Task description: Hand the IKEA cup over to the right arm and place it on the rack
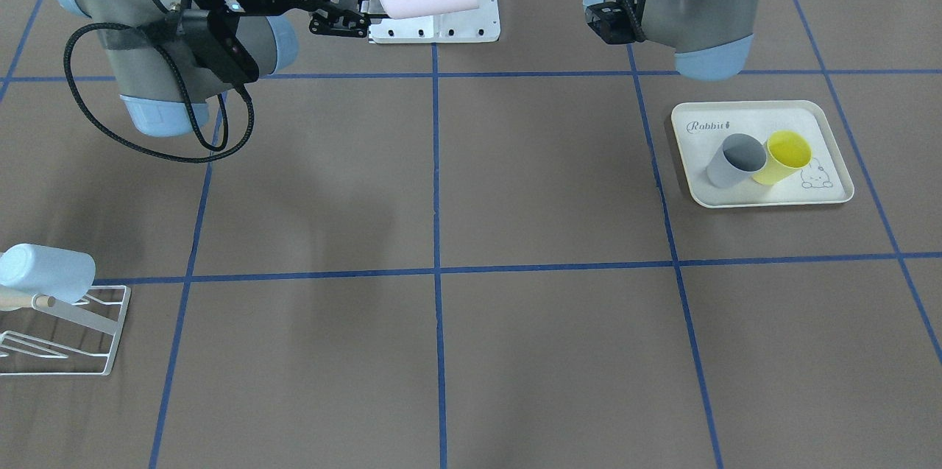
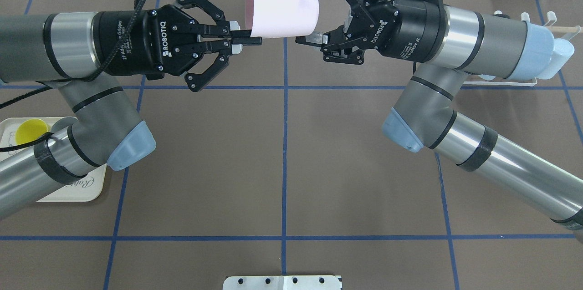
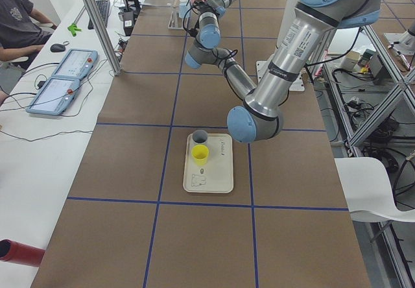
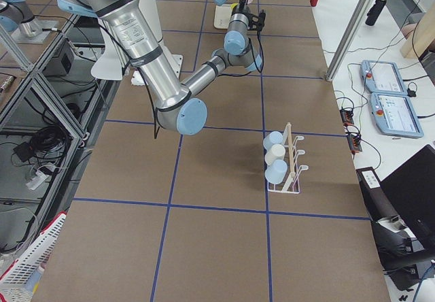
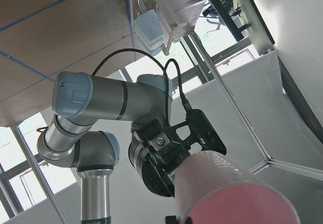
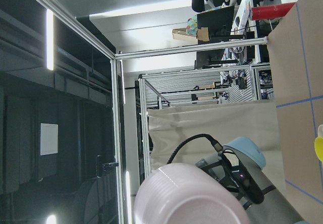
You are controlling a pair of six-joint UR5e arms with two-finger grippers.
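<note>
Pink cup (image 2: 282, 7) hangs above the tabletop (image 2: 282, 167); left gripper (image 2: 249, 40) fingers pinch its rim, right gripper (image 2: 316, 10) fingers spread wide around its base.

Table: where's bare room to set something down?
Bare: squares between the rack and the tray, out to the operators' edge. Crowded: the air high over the table, where left hand and right hand meet at the pink cup, and the tray, with grey cup and yellow cup.

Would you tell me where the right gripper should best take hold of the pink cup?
Probably across the pink cup near its base, coming from the base side: it lies sideways, the left gripper pinches its rim, and the base faces the right gripper.
</note>
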